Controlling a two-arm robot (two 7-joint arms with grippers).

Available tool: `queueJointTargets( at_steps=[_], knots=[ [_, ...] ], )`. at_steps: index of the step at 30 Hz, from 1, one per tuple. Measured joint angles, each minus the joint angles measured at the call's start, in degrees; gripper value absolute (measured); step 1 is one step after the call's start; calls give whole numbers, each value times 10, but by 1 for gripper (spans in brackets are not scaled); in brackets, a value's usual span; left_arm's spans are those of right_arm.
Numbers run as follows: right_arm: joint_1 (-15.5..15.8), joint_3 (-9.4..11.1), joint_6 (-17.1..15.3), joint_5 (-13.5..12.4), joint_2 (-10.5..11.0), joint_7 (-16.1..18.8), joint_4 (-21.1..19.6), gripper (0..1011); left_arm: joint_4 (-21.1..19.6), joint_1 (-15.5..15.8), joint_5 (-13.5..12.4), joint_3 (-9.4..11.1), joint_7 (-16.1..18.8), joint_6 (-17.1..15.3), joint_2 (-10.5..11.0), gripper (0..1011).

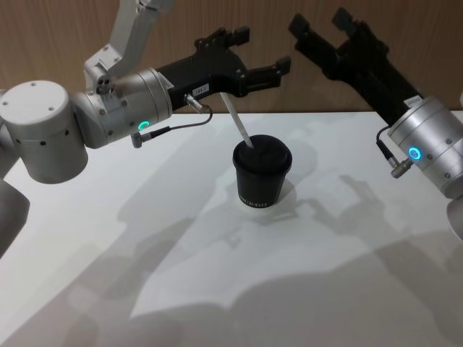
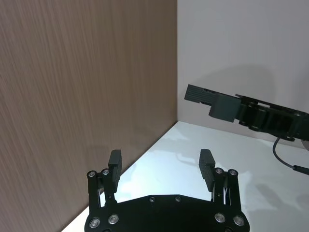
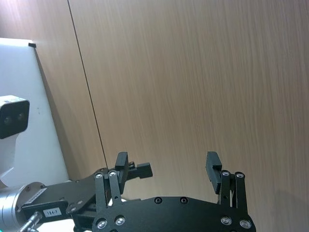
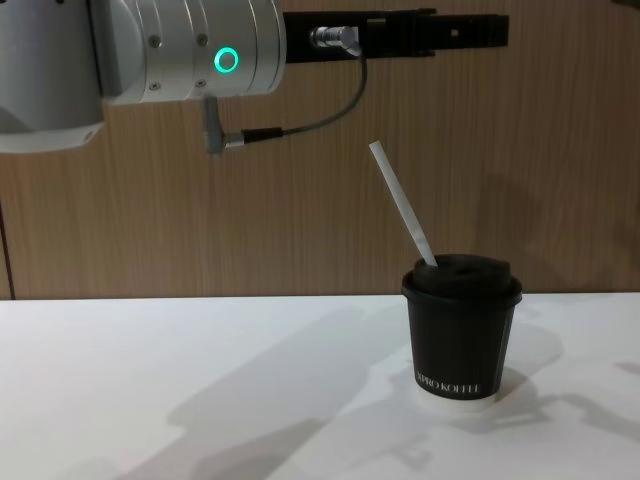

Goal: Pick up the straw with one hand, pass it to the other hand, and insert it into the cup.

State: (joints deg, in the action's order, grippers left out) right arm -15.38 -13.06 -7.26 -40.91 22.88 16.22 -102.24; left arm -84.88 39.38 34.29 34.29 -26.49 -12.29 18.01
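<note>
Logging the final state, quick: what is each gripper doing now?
Left gripper: open, empty, above the cup.
Right gripper: open, empty, raised.
Straw: in the cup.

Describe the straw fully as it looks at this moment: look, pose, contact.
The straw is thin, straight and white, plastic or paper by its look. Its lower end sits in the domed lid of the black paper cup, and it leans toward the robot's left, its top end free. Nothing grips it: the left pincer is open above and behind it.

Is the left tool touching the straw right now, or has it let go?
Apart. In the chest view the left tool sits well above the straw, with bare wall between them; the straw leans in the cup unsupported.
</note>
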Motion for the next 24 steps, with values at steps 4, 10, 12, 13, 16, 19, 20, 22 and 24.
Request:
queueJointTargets(
  at_steps=[4, 10, 12, 13, 16, 19, 20, 22, 24],
  knots=[
    [7, 0, 0, -1, 3, -4, -4, 1001, 0, 0, 0, 0, 0, 0, 0, 1000],
    [17, 0, 2, -3, 7, -9, -8, 1001, 0, 0, 0, 0, 0, 0, 0, 1000],
    [20, 0, 3, -4, 8, -11, -9, 1001, 0, 0, 0, 0, 0, 0, 0, 1000],
    [20, 0, 3, -4, 8, -12, -9, 1001, 0, 0, 0, 0, 0, 0, 0, 999],
    [23, -1, 5, -5, 10, -13, -10, 1001, 0, 0, 0, 0, 0, 0, 0, 1000],
    [24, -2, 6, -5, 11, -15, -11, 1001, 0, 0, 0, 0, 0, 0, 0, 1000],
    [24, -3, 7, -6, 11, -15, -11, 1001, 0, 0, 0, 0, 0, 0, 0, 1000],
    [25, -3, 7, -6, 12, -16, -11, 1001, 0, 0, 0, 0, 0, 0, 0, 1000],
    [25, -3, 8, -6, 12, -16, -11, 1001, 0, 0, 0, 0, 0, 0, 0, 1000]
  ],
)
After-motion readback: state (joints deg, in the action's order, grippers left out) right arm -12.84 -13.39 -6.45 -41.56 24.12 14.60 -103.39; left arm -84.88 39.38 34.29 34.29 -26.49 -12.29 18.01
